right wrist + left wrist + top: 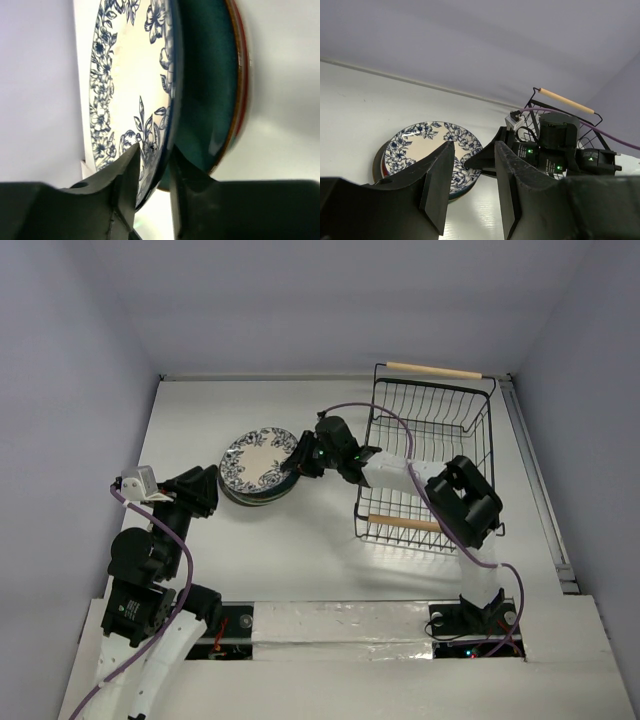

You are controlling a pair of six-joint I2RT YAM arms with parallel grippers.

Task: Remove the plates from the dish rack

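A stack of plates [258,468] lies on the table left of the dish rack [432,371], which shows no plates inside. The white plate with blue floral rim [255,458] is on top. My right gripper [298,462] is shut on that plate's right rim; in the right wrist view its jaws [154,150] pinch the floral rim [130,75], lifted slightly off the teal-green plate [210,100], with a red plate's edge [243,75] beneath. My left gripper [212,482] is open and empty just left of the stack, which also shows in the left wrist view [420,145] beyond its jaws [474,147].
The white walls close the table at the back and both sides. The right arm [465,500] reaches across the front left part of the rack. The rack's near wooden handle [405,523] lies under that arm. A metal rail [540,490] runs along the table's right edge.
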